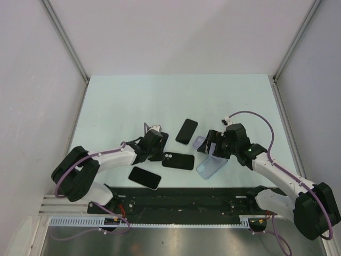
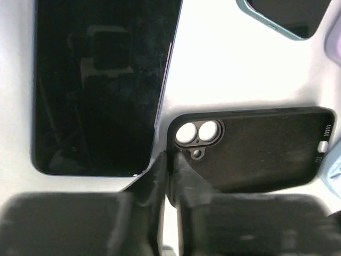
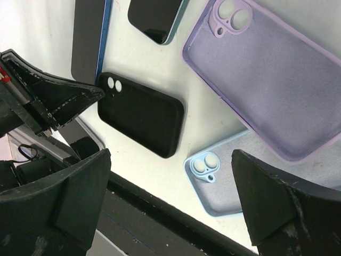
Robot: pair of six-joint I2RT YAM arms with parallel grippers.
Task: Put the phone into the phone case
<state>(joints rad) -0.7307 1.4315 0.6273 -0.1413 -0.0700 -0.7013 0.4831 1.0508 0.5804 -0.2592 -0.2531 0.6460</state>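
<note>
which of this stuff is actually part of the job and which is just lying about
likely in the job: black case, pinched at its corner by the left claw; dark phone beside it

lying about: purple case, light blue case, far phone, near phone

One phone case [image 2: 256, 146] is plain black. The second case [image 3: 272, 85] is soft purple, and the third case [image 3: 213, 186] is light blue. The phone [image 2: 96, 85] is black with a dark blue edge, on a pale green table [image 1: 133, 101].
</note>
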